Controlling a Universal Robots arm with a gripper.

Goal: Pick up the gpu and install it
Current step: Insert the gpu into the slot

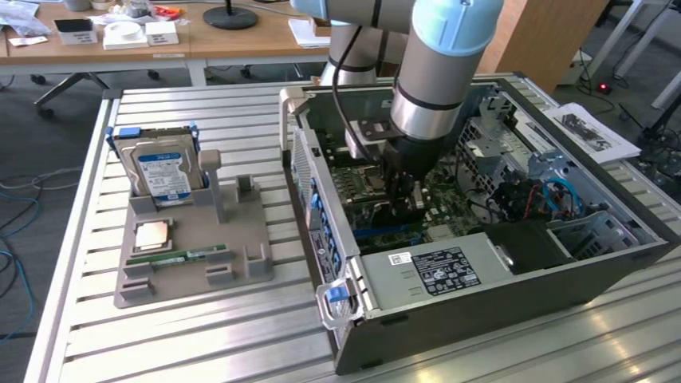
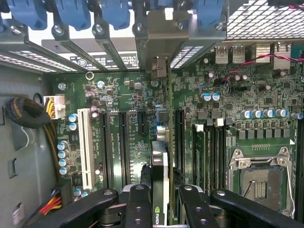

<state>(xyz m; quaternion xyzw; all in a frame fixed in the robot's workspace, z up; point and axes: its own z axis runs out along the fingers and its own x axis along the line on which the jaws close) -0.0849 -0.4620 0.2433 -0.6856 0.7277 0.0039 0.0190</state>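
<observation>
Table [image 1: 213, 112]: ribbed silver metal slats with a brushed sheen. Open dark grey computer case [image 1: 511, 307]: matt painted sheet metal. Green motherboard [image 2: 123, 95]: lacquered circuit board, slight gloss. Blue slot clips [image 2: 71, 12]: smooth glossy plastic. Grey moulded parts holder [image 1: 245, 275]: matt plastic. Silver hard drive [image 1: 162, 171]: bare metal, glossy blue label. Thin flat gpu card [image 2: 160, 175]: dark matt edge. Black fingers [image 2: 137, 209]: smooth, matt.

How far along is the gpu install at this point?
Done: pickup. The gpu is inside the computer case. In hand: the gripper is closed on the card, holding it edge-on at the motherboard expansion slots. Left: seating and release. Whether the card's edge has entered a slot cannot be told.
</observation>
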